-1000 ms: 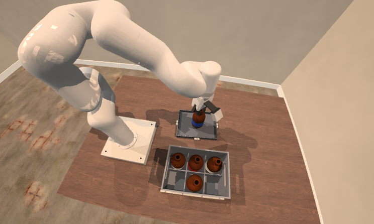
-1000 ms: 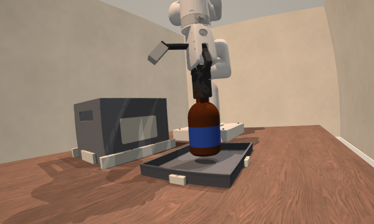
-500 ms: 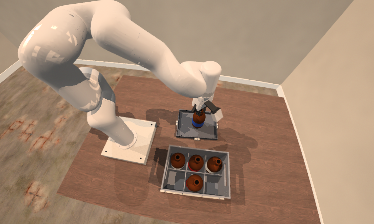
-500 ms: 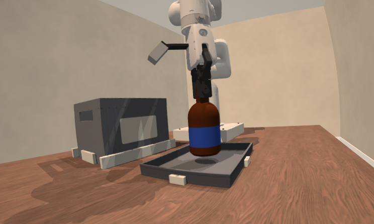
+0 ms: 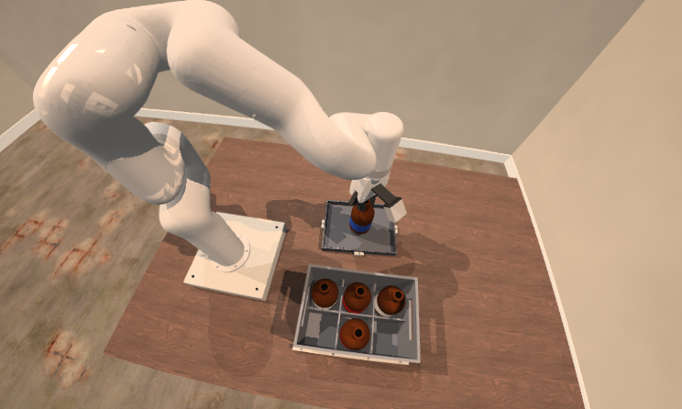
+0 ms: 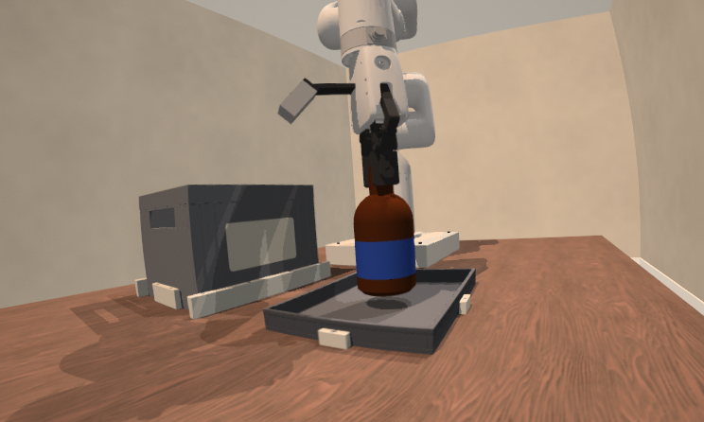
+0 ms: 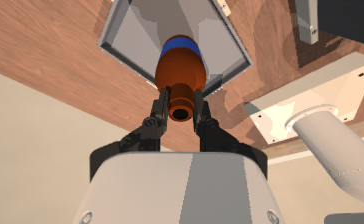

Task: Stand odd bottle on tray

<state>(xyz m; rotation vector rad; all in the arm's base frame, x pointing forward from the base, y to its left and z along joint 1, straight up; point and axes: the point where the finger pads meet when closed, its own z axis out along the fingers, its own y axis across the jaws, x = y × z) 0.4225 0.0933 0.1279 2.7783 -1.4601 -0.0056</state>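
Tool [image 7: 181, 106] is clamped on the neck of the blue-band bottle [image 6: 384, 246], 1 finger [image 7: 161, 107] on each side just below the open mouth. Bottle hangs upright from the tool, directly over the tray [image 6: 348, 331]. Exterior view shows a gap between the bottle's base and the tray floor, with a round shadow under it, so it is not touching down. Base sits below the level of the tray's far rim, close to the floor.

Tray is a shallow dark grey pan on the tabletop [image 6: 527, 325], with pale locator blocks against its edges [image 6: 334, 338]. In the top view the bottle sits toward the tray's far half [image 5: 360, 219].

Crate [image 5: 413, 325] stands on the tabletop near the tray, on the side away from the wall. It has 6 compartments in 2 rows of 3. The row nearer the tray holds 3 brown bottles: [image 5: 324, 292], [image 5: 357, 296], [image 5: 390, 298]. The other row holds 1 bottle in the middle compartment [image 5: 355, 334]; the 2 end compartments of that row hold no bottle. All 4 look upright, mouths up. Band colours in the crate are mostly hidden from above; cannot tell them reliably.

Arm base plate [image 5: 269, 231] is white, on the tabletop beside the tray and crate. A small grey camera block [image 6: 295, 104] sticks out from the wrist on a black bracket.
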